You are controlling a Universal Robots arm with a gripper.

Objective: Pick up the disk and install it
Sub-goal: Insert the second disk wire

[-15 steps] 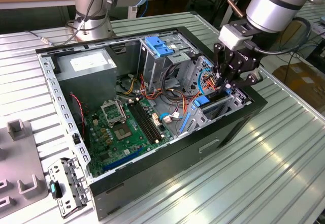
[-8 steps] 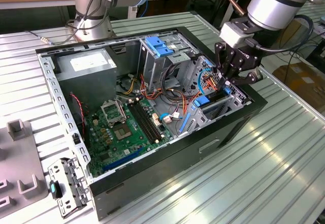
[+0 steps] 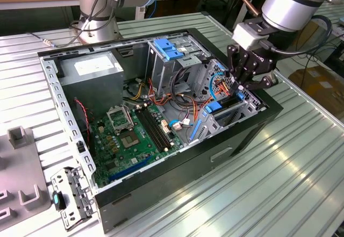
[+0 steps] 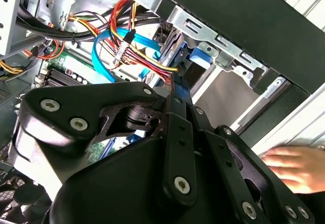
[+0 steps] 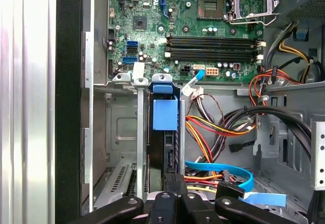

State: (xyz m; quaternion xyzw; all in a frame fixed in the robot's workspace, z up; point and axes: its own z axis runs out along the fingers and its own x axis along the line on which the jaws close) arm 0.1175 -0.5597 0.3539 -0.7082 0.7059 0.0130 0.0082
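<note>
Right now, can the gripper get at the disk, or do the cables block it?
Probably yes: the gripper is at the disk, which stands on edge in the drive cage slot, fingers shut at its top edge, not around it. The cables lie beside the slot, not across it.

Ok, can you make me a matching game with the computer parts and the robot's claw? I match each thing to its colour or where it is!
Things:
1. disk
2. motherboard
3. power-supply box
4. gripper

Colour or place:
A. green
B. grey, with a white sticker
C. slotted on edge in the drive cage
D. black, over the drive cage

Pairs: 1-C, 2-A, 3-B, 4-D
</note>
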